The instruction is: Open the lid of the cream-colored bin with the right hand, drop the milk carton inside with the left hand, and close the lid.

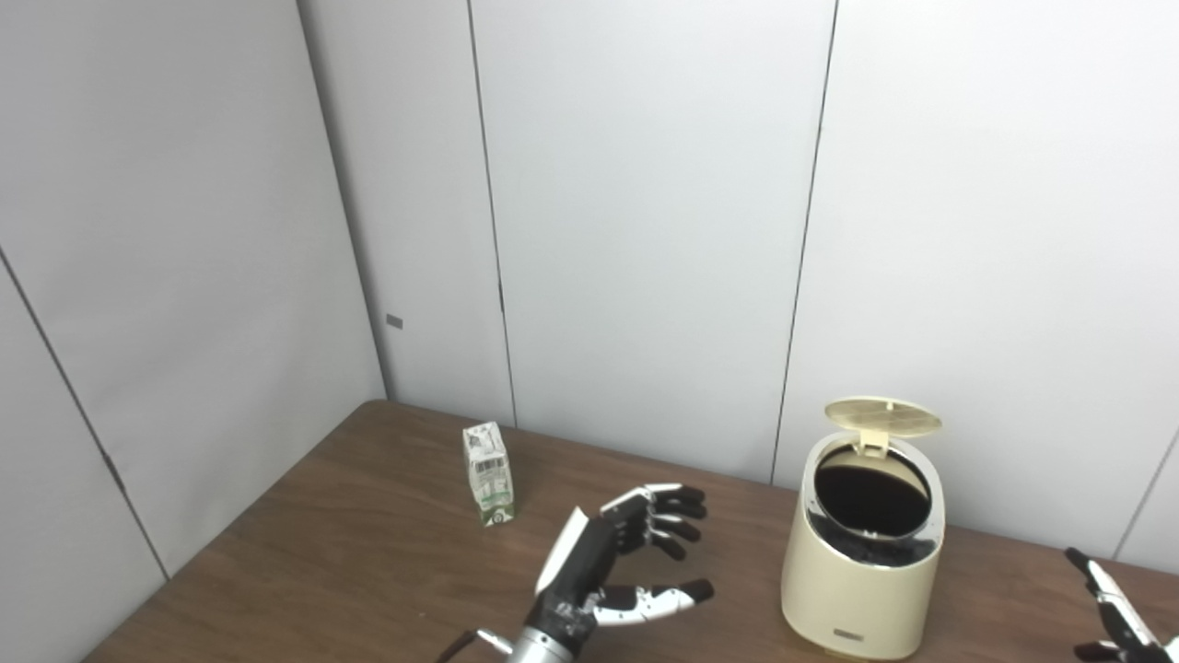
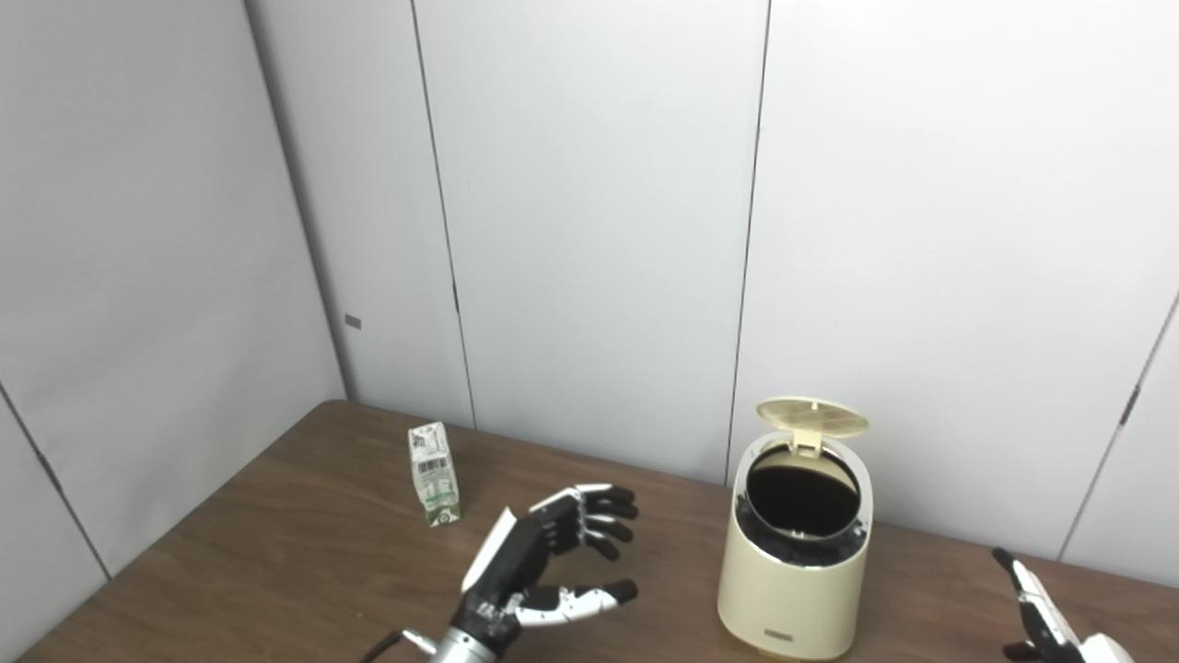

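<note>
Left robot hand between milk carton and bin.

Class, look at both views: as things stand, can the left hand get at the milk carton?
Probably yes. The left hand is open and holds nothing, the milk carton stands upright on the table, and nothing lies between them.
</note>
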`<state>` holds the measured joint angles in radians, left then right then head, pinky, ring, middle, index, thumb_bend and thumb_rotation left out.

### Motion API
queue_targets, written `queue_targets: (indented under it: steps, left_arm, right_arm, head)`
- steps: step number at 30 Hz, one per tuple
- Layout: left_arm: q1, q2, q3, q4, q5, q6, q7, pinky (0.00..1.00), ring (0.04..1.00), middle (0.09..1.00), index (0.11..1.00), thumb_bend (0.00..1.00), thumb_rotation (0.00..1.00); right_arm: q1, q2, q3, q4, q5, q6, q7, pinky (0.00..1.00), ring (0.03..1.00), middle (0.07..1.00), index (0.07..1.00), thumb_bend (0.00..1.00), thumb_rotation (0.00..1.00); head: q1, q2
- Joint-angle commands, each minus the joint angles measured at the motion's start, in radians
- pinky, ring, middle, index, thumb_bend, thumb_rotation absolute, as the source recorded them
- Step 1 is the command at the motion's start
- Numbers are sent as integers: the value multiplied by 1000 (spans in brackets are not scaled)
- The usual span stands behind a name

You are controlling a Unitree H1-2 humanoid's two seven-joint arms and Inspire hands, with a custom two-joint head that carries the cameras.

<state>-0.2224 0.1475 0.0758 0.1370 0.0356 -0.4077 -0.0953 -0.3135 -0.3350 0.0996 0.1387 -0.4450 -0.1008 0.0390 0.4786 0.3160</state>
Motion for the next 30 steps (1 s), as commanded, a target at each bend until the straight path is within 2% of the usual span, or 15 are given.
queue_targets:
  steps: [1,4,5,6,7,8,10,14,18,22,26,30]
  left_arm:
    - [-21,34,21,-77,9,15,18,566,655,720,753,662,0]
    - [-22,91,53,-125,12,41,20,536,632,710,746,673,1]
    - [-24,110,63,-139,18,49,21,539,630,712,748,669,0]
    - [-27,125,72,-152,20,62,22,547,631,711,749,669,0]
    - [-30,140,80,-165,20,78,22,556,634,712,751,669,0]
    - [-35,153,89,-177,22,94,25,566,637,713,753,669,0]
    - [-53,177,110,-190,29,108,37,570,629,704,747,671,0]
    - [-91,233,143,-166,96,70,70,493,590,685,730,678,0]
    - [-116,276,153,-141,144,51,88,476,589,676,714,699,0]
    - [-143,320,155,-65,221,-8,135,517,627,682,721,727,0]
    - [-153,336,150,-4,301,-25,191,595,710,736,727,738,0]
    - [-166,344,146,63,314,-54,227,700,806,815,772,762,14]
  right_arm:
    - [-48,-21,-12,-23,7,-52,-22,730,982,1000,1000,1000,637]
    - [-47,-19,-14,-28,11,-49,-16,735,979,1000,1000,1000,619]
    - [-46,-19,-15,-33,11,-46,-14,301,992,1000,1000,1000,627]
    - [-46,-19,-16,-36,12,-44,-12,154,996,1000,1000,1000,631]
    - [-46,-20,-16,-37,13,-44,-10,63,999,1000,1000,1000,635]
    - [-46,-21,-17,-35,15,-45,-9,32,1000,1000,1000,1000,637]
    - [-47,-22,-18,-32,16,-49,-10,8,1000,1000,1000,1000,634]
    - [-48,-22,-18,-24,16,-56,-12,0,1000,1000,1000,1000,618]
    - [-49,-22,-17,-27,9,-48,-11,0,1000,1000,1000,1000,620]
    - [-51,-19,-17,-28,12,-46,-9,0,1000,1000,1000,1000,635]
    - [-49,-16,-18,-30,15,-43,-9,0,1000,1000,1000,1000,629]
    - [-47,-23,-18,-25,10,-48,-11,0,1000,1000,1000,1000,626]
  head:
    - [2,-1]
    - [3,0]
    - [4,1]
    - [5,2]
    - [6,3]
    - [7,4]
    - [9,4]
    - [8,3]
    - [8,5]
    - [5,3]
    - [0,5]
    - [-3,6]
